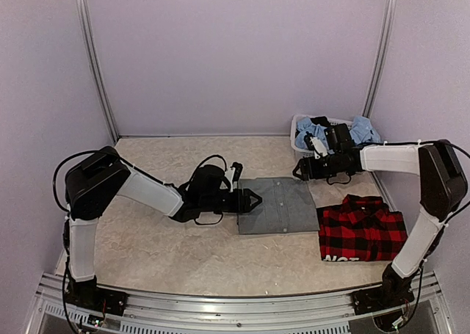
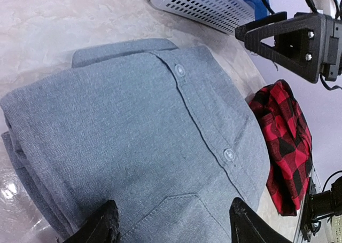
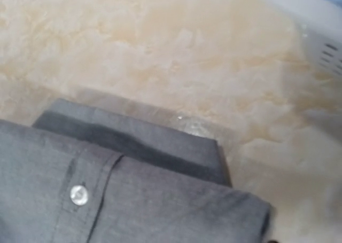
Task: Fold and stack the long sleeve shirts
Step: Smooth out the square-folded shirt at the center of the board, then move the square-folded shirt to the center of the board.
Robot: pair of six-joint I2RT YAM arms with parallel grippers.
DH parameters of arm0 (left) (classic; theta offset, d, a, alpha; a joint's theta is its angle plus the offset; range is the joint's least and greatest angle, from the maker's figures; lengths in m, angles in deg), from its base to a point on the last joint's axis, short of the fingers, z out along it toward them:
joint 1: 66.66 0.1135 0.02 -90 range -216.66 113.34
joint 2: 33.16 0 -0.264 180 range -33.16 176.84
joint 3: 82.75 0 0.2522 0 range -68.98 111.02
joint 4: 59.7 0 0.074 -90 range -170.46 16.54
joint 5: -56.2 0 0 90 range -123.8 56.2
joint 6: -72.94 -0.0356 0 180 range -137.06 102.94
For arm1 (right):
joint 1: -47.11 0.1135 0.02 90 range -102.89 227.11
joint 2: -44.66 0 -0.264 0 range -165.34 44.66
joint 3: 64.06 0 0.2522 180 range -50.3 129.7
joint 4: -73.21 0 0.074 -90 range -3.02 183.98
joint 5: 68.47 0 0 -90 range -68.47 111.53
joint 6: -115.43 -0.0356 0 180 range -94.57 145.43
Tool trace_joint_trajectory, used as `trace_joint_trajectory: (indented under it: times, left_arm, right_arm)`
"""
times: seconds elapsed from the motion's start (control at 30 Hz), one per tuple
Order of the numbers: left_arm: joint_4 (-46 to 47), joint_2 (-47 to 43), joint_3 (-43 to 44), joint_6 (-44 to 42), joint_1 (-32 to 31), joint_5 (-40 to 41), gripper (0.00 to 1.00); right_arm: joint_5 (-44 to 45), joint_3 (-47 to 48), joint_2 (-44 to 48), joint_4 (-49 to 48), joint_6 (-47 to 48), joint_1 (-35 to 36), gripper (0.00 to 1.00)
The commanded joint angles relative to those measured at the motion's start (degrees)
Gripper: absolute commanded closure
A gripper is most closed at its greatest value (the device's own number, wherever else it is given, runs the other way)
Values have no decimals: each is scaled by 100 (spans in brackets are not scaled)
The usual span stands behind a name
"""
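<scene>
The folded grey shirt [image 1: 283,205] lies with its left edge under the left gripper [image 1: 255,200], whose jaws are spread; that arm is stretched low. The right gripper [image 1: 298,172] hovers at the shirt's far corner, and its jaws are part open.

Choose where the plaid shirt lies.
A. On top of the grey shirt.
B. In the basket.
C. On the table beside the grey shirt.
C: the plaid shirt lies on the table to the right of the grey shirt, not on it and outside the basket.
</scene>
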Motion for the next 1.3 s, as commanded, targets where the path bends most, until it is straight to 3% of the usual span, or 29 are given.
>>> trace_joint_trajectory:
  times: [0.0, 0.4, 0.83, 1.27]
  left_arm:
    - [-142, -474, -178, -165, 4, 217, 33]
    - [-684, -833, -323, 44, 82, 529, 33]
    - [-1153, -831, -326, 160, 480, 49, 32]
    - [-1970, -1863, -708, -561, 1195, 224, 28]
  right_arm:
    - [371, -237, 84, 375, 49, 22, 27]
    - [-71, -543, -155, 161, -143, -52, 24]
    - [-333, -714, -276, 9, -202, -83, 25]
    - [-1345, 135, -1307, 88, 667, 237, 30]
